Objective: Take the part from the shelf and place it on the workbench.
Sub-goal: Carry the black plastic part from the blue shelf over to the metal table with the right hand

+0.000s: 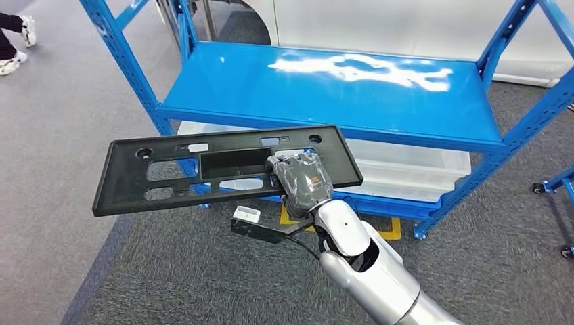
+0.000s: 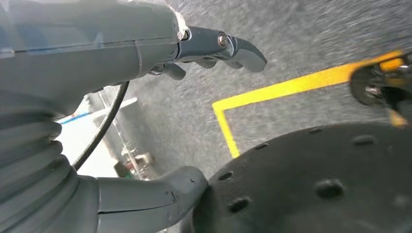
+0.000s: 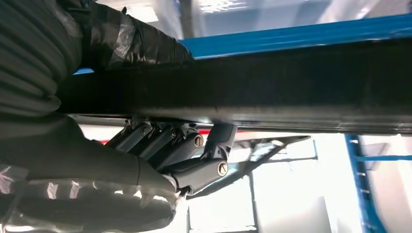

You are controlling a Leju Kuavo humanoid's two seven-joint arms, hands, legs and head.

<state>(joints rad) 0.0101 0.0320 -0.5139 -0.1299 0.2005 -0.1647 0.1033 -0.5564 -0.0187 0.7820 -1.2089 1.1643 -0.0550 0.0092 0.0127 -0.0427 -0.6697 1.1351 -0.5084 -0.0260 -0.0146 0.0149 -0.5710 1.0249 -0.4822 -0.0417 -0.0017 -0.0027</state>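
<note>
While the right robot hand (image 1: 301,179) grips the long black part (image 1: 223,169) near its right end, clear of the blue shelf (image 1: 338,88), the stiff, light-looking panel overhangs and may tip; the left robot hand (image 2: 145,97) hangs open.

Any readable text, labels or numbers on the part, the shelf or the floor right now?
None can be read.
Black part held by the right hand: no lettering shows.
Blue shelf: no label shows.
Small white tag by the wrist: too small to read.
Yellow floor line: no writing.
</note>
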